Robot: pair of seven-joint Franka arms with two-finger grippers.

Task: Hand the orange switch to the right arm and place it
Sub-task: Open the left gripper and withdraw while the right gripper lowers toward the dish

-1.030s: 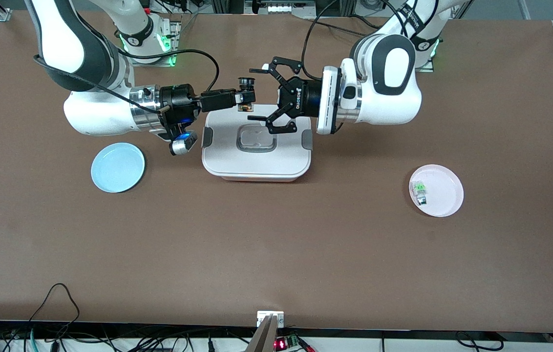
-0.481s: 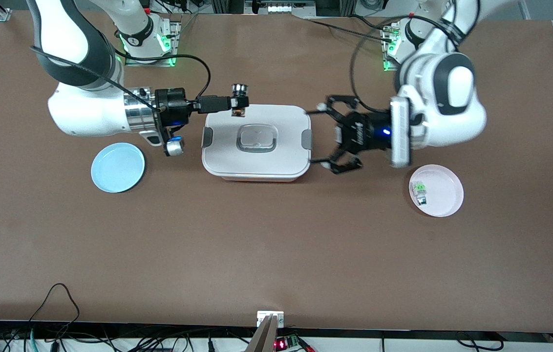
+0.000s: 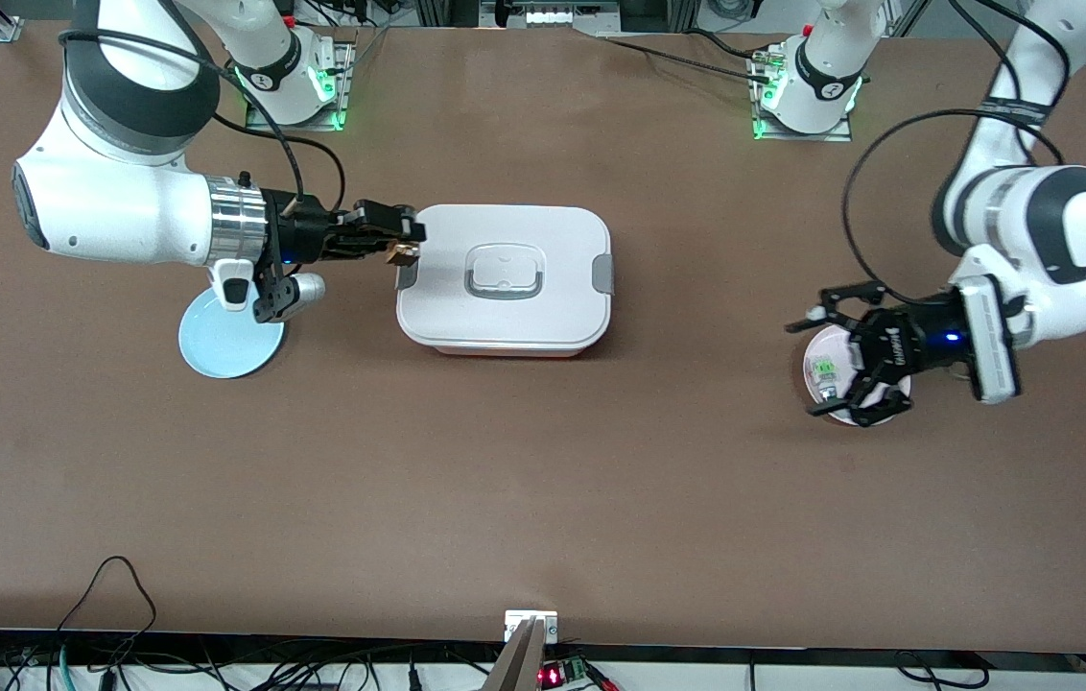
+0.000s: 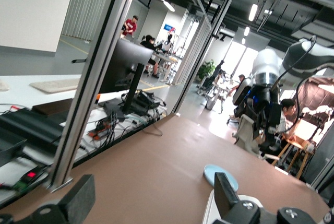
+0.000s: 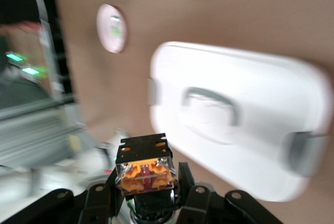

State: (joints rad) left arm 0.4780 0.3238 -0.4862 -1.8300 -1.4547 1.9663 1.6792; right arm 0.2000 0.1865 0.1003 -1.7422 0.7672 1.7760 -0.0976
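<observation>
Right gripper (image 3: 406, 240) pinching the orange switch (image 3: 400, 252), fingers pressed against its sides; hanging over the tabletop (image 3: 543, 499) just at the edge of the white lidded box (image 3: 503, 278), at that box's end toward the right arm's end of the tabletop. In the right wrist view, orange switch (image 5: 146, 169) seen end-on between the black fingers (image 5: 185, 174), black cap uppermost, orange body below; white box (image 5: 245, 135) and pink plate (image 5: 110, 27) visible past it. Blue plate (image 3: 230, 338) on the tabletop under the right arm's wrist, partly covered by the wrist camera. Left gripper (image 3: 836, 365) spread wide, holding nothing, over the pink plate (image 3: 888, 389) near the left arm's end of the tabletop. Small green-sectioned part (image 3: 824, 372) lying in the pink plate, between the spread fingers as seen from the front camera. Left wrist view: two open finger pads (image 4: 225, 195) at the frame's lower edge, blue plate (image 4: 220, 174) and right arm farther off.
</observation>
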